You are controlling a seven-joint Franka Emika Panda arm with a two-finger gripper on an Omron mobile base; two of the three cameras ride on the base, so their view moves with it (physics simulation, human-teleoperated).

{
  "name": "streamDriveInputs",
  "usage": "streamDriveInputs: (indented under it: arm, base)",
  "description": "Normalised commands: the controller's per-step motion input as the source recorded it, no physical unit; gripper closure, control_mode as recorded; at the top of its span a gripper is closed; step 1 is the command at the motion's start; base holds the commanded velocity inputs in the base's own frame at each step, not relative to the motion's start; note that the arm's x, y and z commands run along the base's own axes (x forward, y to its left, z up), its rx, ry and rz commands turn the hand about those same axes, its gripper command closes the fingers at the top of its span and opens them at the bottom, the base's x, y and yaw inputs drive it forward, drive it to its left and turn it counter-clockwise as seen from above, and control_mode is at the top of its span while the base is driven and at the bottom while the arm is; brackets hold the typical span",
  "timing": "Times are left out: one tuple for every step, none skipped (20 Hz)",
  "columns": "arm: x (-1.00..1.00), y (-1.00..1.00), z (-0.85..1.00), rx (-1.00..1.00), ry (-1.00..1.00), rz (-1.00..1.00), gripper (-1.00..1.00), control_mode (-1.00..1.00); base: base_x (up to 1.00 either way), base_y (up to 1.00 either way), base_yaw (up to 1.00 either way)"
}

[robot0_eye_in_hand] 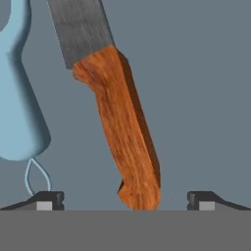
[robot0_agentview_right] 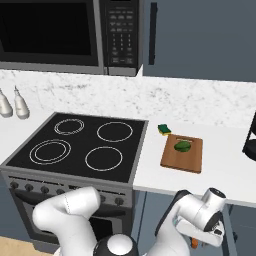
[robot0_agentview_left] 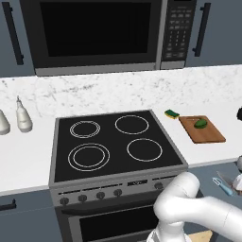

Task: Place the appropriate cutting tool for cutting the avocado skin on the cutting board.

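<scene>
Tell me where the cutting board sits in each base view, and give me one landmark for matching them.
Left base view: the cutting board lies on the counter right of the stove, at mid-right of the picture.
Right base view: the cutting board lies right of the stove, just right of the picture's centre.
Shared landmark: the sponge at the board's far left corner.

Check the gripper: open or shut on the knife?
Open. In the hand view the fingertips stand wide apart either side of the knife handle, touching nothing.
</scene>
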Motion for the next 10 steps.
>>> streamDriveInputs:
  arm:
    - [0.00, -0.50, 0.00, -0.05, -0.06, 0.12, -1.00, -1.00]
    - [0.00, -0.39, -0.01, -0.05, -0.07, 0.12, -1.00, -1.00]
    - [0.00, -0.34, 0.00, -0.03, -0.04, 0.09, -1.00, -1.00]
    - [0.00, -0.23, 0.00, -0.01, -0.04, 0.07, -1.00, -1.00]
    - [0.09, -0.04, 0.00, 0.00, -0.06, 0.05, -1.00, -1.00]
    - [0.19, 0.00, 0.00, 0.00, -0.08, 0.03, -1.00, -1.00]
    - [0.16, 0.00, 0.00, 0.00, -0.12, 0.03, -1.00, -1.00]
    - [0.16, 0.00, 0.00, 0.00, -0.14, 0.03, -1.00, -1.00]
    - [0.00, 0.00, -0.01, 0.00, -0.15, 0.03, -1.00, -1.00]
    - [0.00, 0.00, -0.13, 0.00, -0.17, 0.03, -1.00, -1.00]
  base:
    - [0.00, 0.00, 0.00]
    - [0.00, 0.00, 0.00]
    - [0.00, 0.00, 0.00]
    - [0.00, 0.00, 0.00]
    - [0.00, 0.00, 0.00]
    - [0.00, 0.00, 0.00]
    - [0.00, 0.00, 0.00]
    - [0.00, 0.00, 0.00]
    - [0.00, 0.00, 0.00]
    - [0.00, 0.00, 0.00]
